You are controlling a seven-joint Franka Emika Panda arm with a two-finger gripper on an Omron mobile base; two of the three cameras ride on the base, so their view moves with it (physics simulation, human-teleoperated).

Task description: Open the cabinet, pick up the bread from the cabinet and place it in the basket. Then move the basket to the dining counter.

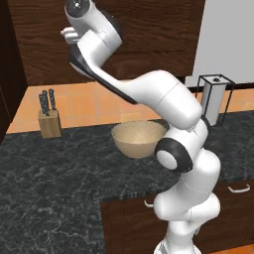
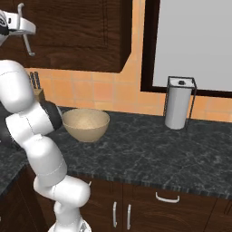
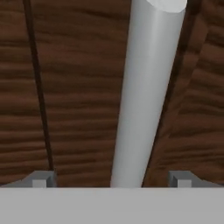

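Note:
The dark brown cabinet (image 2: 77, 31) hangs on the wall above the black counter, and its doors look closed. In the hand view its silver bar handle (image 3: 146, 92) runs up between my two fingertips (image 3: 41, 179). My gripper (image 3: 111, 179) is open, one finger on each side of the bar, apart from it. In the right base view the gripper (image 2: 21, 25) is raised at the handle (image 2: 28, 44). The light-tan basket (image 1: 138, 139) (image 2: 86, 124) sits on the black counter below the arm. The bread is hidden. The dining counter is out of view.
A wooden knife block (image 1: 49, 119) stands at the back left of the black marbled counter (image 1: 59, 173). A paper towel roll in a wire holder (image 2: 177, 104) stands to the right, under a pale window pane (image 2: 195, 41). Low drawers (image 2: 167, 204) lie beneath the counter.

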